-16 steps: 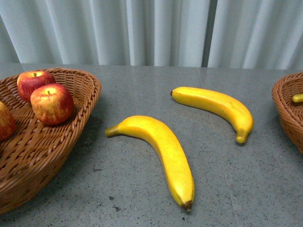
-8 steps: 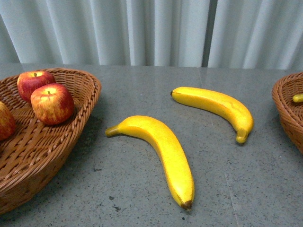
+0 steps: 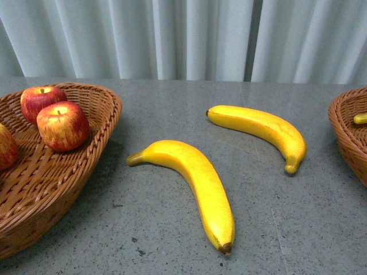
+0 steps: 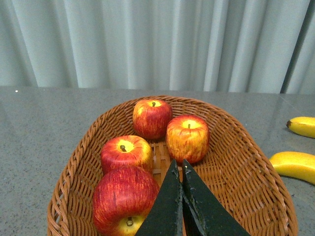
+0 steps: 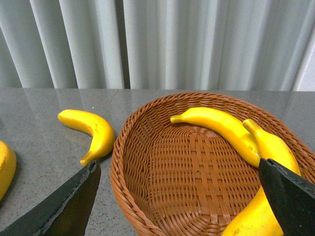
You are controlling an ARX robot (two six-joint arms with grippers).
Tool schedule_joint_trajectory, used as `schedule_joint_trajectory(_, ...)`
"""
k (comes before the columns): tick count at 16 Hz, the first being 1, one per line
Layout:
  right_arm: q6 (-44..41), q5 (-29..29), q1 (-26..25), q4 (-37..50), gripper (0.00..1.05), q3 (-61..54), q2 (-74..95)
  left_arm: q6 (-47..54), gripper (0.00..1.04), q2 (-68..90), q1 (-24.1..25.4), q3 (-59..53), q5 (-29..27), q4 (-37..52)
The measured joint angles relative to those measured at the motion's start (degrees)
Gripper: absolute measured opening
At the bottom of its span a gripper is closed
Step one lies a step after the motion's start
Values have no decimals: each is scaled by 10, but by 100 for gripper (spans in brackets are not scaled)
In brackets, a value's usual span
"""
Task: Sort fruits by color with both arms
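Note:
Two bananas lie on the grey table between the baskets, a near one (image 3: 192, 180) and a far one (image 3: 261, 129). The left wicker basket (image 3: 100, 137) holds several red apples, among them a back one (image 4: 152, 118) and a big near one (image 4: 123, 199). My left gripper (image 4: 179, 164) hovers shut and empty over this basket, just beside the near apple. The right wicker basket (image 5: 147, 196) holds two bananas (image 5: 216, 125) (image 5: 270, 147). My right gripper (image 5: 178, 164) stands open over it, its fingers (image 5: 74, 196) wide apart with nothing between them. Neither gripper shows in the front view.
A pale curtain (image 3: 183, 34) hangs behind the table's back edge. In the right wrist view the far banana (image 5: 91, 130) lies just outside the right basket's rim. The right basket's edge (image 3: 347, 132) shows at the front view's right side.

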Motion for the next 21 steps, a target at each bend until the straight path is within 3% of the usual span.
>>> schedule_joint_trajectory(12,0,0,0,0,98,0,0,0,1,-145,0,0,0,-146)
schedule_joint_trajectory(13,0,0,0,0,98,0,0,0,1,-162,0,0,0,-171)
schedule_joint_trajectory(14,0,0,0,0,98,0,0,0,1,-229,0,0,0,-256)
schedule_joint_trajectory(21,0,0,0,0,98,0,0,0,1,-240,0,0,0,-249)
